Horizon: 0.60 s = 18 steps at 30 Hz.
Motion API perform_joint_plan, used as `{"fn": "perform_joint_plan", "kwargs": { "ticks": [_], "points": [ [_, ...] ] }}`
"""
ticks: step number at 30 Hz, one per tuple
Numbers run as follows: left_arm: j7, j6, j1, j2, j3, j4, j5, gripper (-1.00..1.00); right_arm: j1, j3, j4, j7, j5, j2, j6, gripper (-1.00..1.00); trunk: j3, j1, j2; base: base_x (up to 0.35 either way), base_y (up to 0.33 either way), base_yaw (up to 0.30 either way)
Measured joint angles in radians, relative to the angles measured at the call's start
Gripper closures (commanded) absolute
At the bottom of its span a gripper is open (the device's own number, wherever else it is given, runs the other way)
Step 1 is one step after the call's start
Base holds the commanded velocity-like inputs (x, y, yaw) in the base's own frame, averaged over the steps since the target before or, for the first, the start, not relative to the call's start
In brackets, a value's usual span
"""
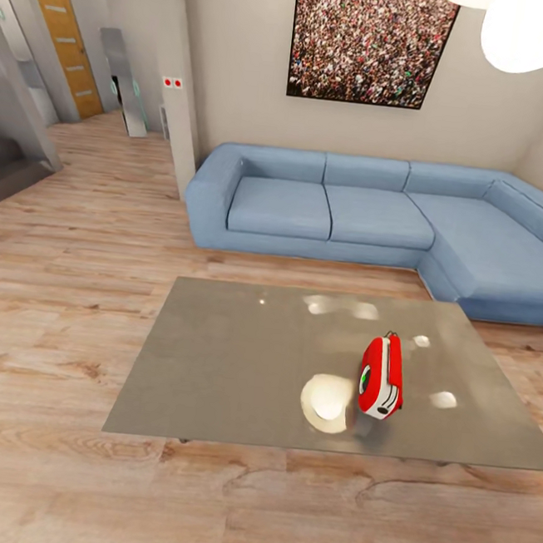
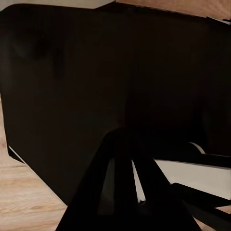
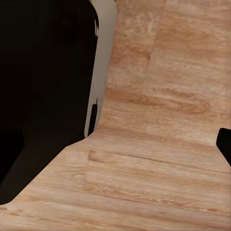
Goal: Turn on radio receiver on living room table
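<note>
A: Dark bodywork (image 2: 96,86) crowds the left wrist cam, w/ black struts in front of it. Are the jaws spread or pressed together?

B: Can't tell, either side. Right wrist cam has more black bodywork (image 3: 43,86) and a dark bit at the frame edge (image 3: 225,143), prob. a fingertip, over wood plank floor (image 3: 159,144). Nothing is pinched that I can see.

A: Ok, head cam. Counts?

B: 1 radio receiver (image 1: 382,377), 1 table (image 1: 237,360), 1 blue sectional sofa (image 1: 370,211), 1 crowd picture (image 1: 371,39) on the wall, and 1 white pendant lamp (image 1: 539,32) at approx. 1 o'clock, top of frame. 1 wooden door (image 1: 68,41) down the hall at approx. 11 o'clock.

A: Where's the radio?

B: Standing upright on the table's glossy top, right half, approx. 4 o'clock from the table's centre, nearer the front edge than the back. It's just beside a bright round reflection (image 1: 327,401), likely the lamp.

A: Which way does it point?

B: The face w/ the round dial looks toward 9 o'clock, so I see it obliquely. Long axis runs approx. 12 to 6, away from cam. Thin wire handle on top.

A: The sofa?

B: Beyond the table at 12, wrapping round to 2 o'clock, well apart from the radio.
</note>
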Motion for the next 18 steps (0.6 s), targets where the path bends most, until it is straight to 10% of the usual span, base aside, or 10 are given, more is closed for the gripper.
{"fn": "perform_joint_plan", "kwargs": {
  "ticks": [18],
  "points": [
    [0.0,0.0,0.0,0.0,0.0,0.0,0.0,1.0,0.0,0.0,0.0,0.0,0.0,0.0,0.0,-1.0,0.028,0.0,0.0,0.0,0.0,0.0]
  ]
}}
